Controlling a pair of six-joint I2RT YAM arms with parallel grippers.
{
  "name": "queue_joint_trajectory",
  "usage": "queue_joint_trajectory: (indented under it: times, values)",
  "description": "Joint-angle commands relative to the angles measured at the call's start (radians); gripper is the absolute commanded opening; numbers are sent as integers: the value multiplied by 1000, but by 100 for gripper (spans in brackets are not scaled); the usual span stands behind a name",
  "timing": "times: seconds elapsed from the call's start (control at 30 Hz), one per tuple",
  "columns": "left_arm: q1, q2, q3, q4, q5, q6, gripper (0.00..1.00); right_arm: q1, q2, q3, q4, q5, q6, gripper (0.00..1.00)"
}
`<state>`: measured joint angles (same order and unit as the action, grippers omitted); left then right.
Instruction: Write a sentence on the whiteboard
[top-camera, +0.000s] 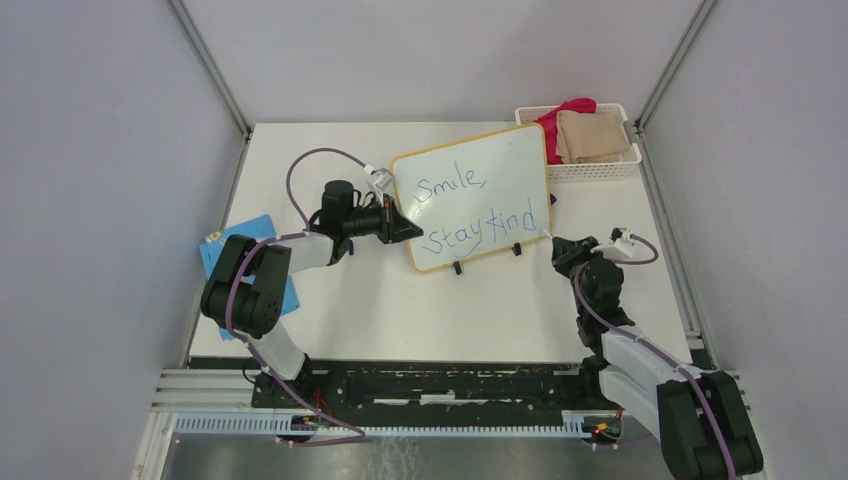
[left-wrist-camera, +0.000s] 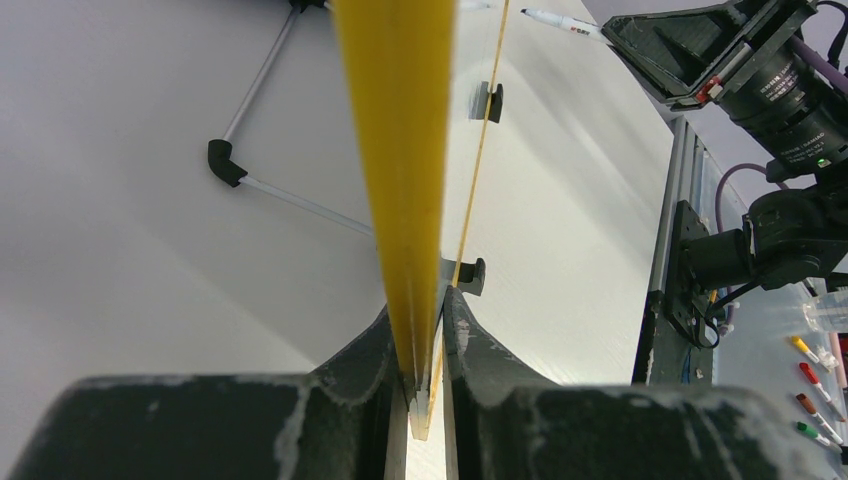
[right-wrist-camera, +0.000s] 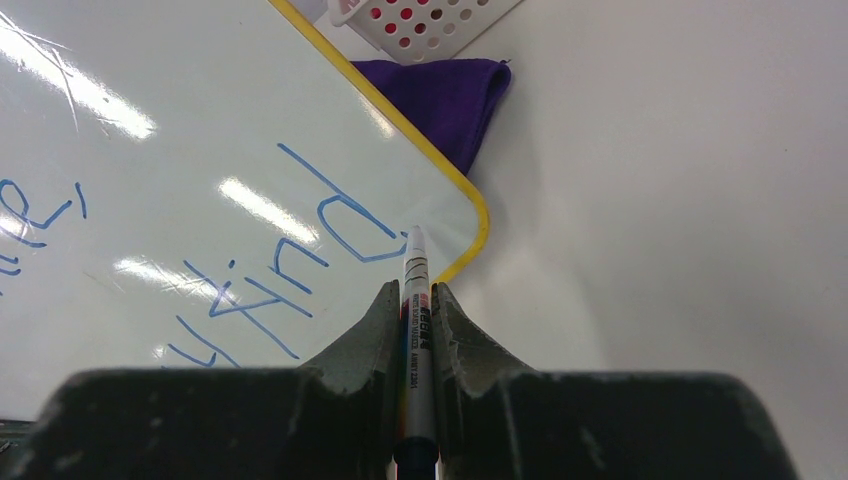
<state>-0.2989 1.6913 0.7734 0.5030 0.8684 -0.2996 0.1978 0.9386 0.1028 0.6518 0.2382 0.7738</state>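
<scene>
The whiteboard (top-camera: 475, 195), white with a thin yellow-orange frame, stands tilted on small black feet near the table's middle. The sentence (top-camera: 480, 215) reads "Smile," and "Stay kind" in blue in two lines. My left gripper (top-camera: 405, 228) is shut on the whiteboard's left edge; the yellow frame (left-wrist-camera: 395, 150) runs between its fingers. My right gripper (top-camera: 557, 248) is shut on a white marker (right-wrist-camera: 417, 320), its tip at the board's lower right corner beside the last letter (right-wrist-camera: 340, 215).
A white perforated basket (top-camera: 590, 165) with tan and pink cloths sits at the back right. A purple cloth (right-wrist-camera: 445, 100) lies behind the board's corner. A blue patterned card (top-camera: 225, 255) lies at the table's left edge. Spare markers (left-wrist-camera: 815, 385) lie beyond the rail.
</scene>
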Motion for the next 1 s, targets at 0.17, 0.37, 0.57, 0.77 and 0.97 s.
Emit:
queue_joint_trajectory:
  times: [0.17,0.37,0.57,0.77,0.97]
  values:
    - [-17,8,-3,-109,-91,102,2,-5,38,47,95,-8,10,0]
    - [-17,6,-3,-110,-90,103,2,-6,65,58,103,-6,3,0]
    - [-17,8,-3,-113,-92,104,2,-7,92,58,113,-11,1,0]
    - [-16,8,-2,-113,-92,106,2,-7,119,58,115,-17,-1,0]
    - [-17,8,-1,-113,-92,105,2,-6,131,55,115,-19,-4,0]
